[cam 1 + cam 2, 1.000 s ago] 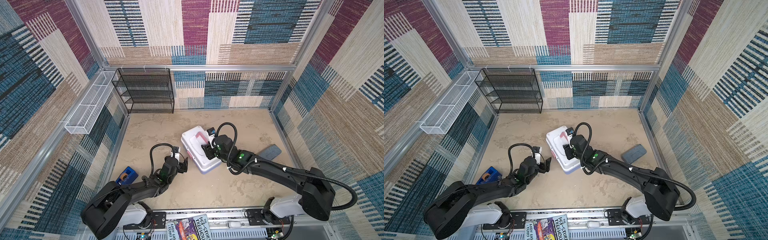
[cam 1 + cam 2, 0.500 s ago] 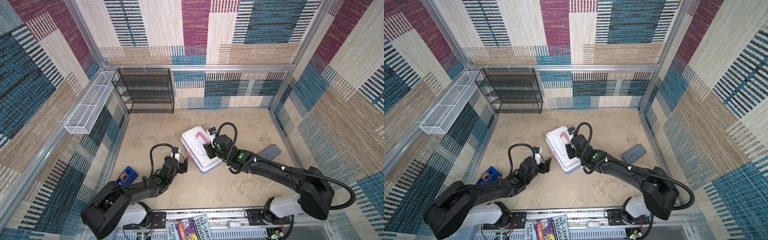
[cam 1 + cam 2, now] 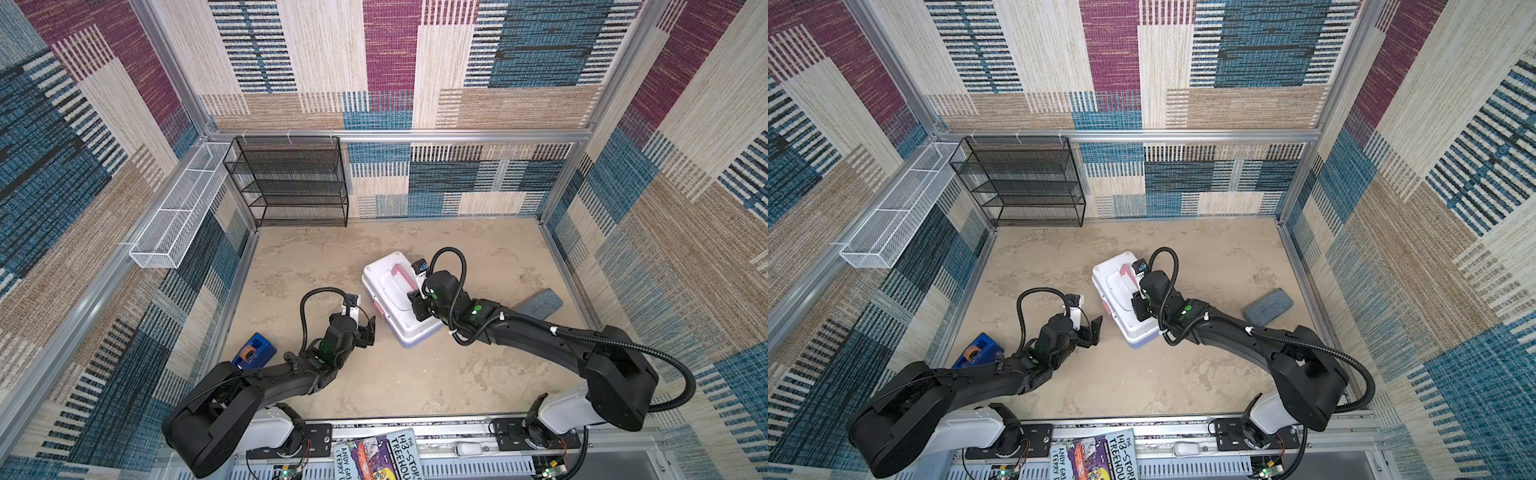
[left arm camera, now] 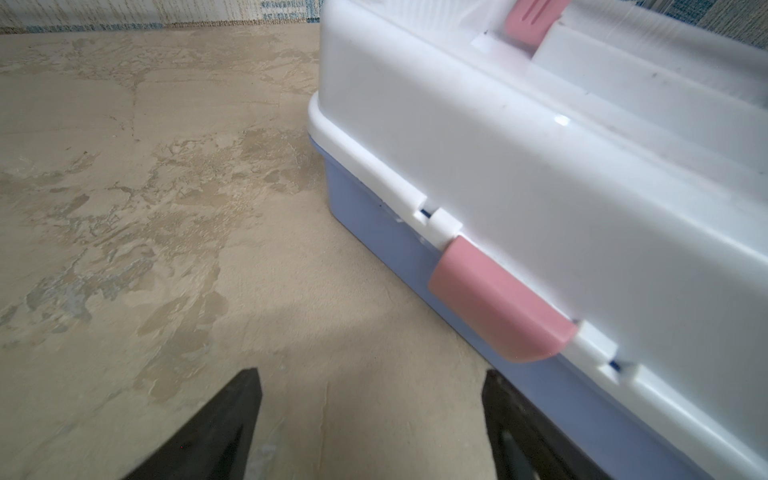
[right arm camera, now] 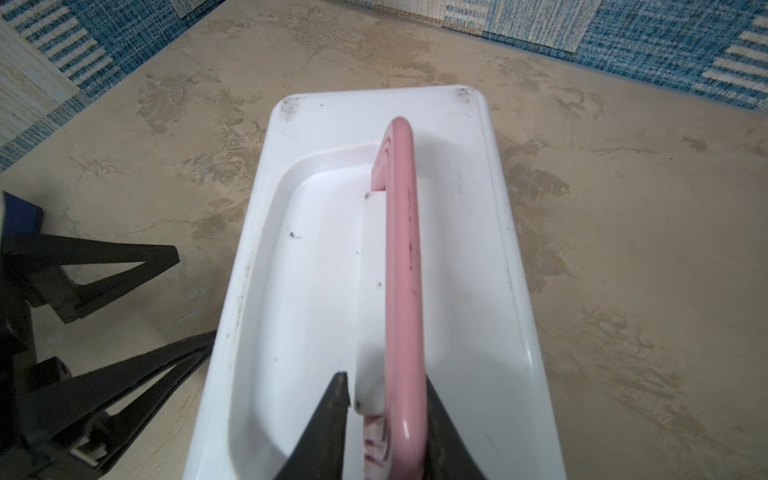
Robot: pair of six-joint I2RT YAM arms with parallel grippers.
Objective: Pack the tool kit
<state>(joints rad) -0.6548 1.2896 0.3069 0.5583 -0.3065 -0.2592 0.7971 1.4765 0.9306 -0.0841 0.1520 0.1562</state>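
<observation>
The tool kit lies shut on the floor mid-scene, white lid over a light-blue base. My right gripper is above the lid, shut on the near end of the pink handle and its white mount. My left gripper is open and empty at floor level beside the box. One of its fingertips is close under the pink latch, which lies flat against the lid's front edge. No loose tools are visible.
A blue tape dispenser sits by the left wall. A grey-blue flat pad lies near the right wall. A black wire rack stands at the back and a white wire basket hangs on the left wall. A book rests on the front rail.
My right gripper's jaws have narrowed onto the pink handle. The left arm and the box have stayed in place.
</observation>
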